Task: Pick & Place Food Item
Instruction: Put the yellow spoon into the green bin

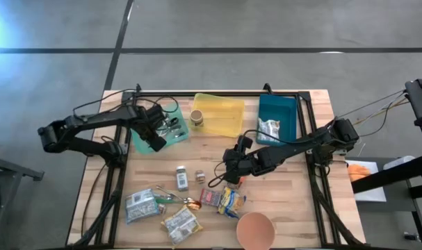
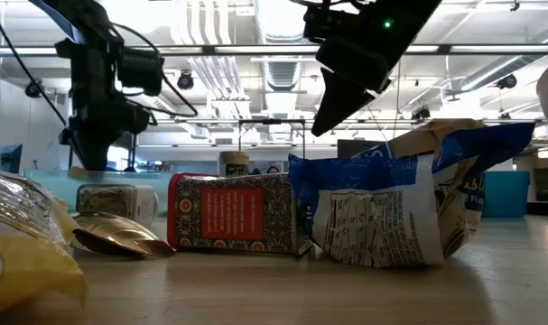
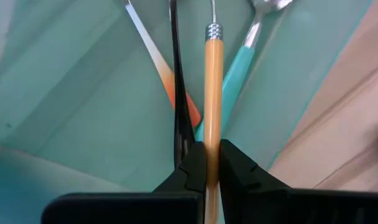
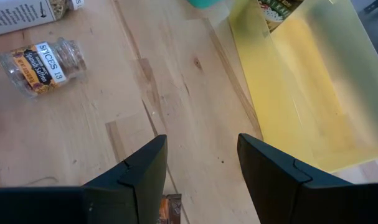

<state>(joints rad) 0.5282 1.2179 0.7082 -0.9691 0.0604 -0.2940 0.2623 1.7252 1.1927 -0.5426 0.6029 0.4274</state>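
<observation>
My left gripper (image 3: pixel 212 177) stands over the green tray (image 1: pixel 144 139) at the table's far left, shut on an orange-handled utensil (image 3: pixel 213 93) that has a metal coil at its end. My right gripper (image 4: pixel 201 180) hangs open over bare wood near the table's middle (image 1: pixel 231 167), holding nothing. Just nearer than it, a blue and yellow snack bag (image 1: pixel 231 201) and a red packet (image 1: pixel 211 198) lie on the table. A small spice jar (image 4: pixel 42 62) lies on its side beside the gripper. My left gripper pinches the utensil's orange handle (image 3: pixel 212 149) between its two fingers, coming from above and pointing down. The handle runs out past the fingertips, and its coil end (image 3: pixel 213 30) lies above the other utensils in the tray.
A teal-handled spoon (image 3: pixel 238 74) and a black-handled utensil (image 3: pixel 176 74) lie in the green tray. A yellow tray (image 1: pixel 221 114) with a jar (image 1: pixel 197 118) and a blue bin (image 1: pixel 277 114) stand at the back. Bags (image 1: pixel 141 205), a box (image 1: pixel 181 178) and a bowl (image 1: pixel 256 229) lie at the front.
</observation>
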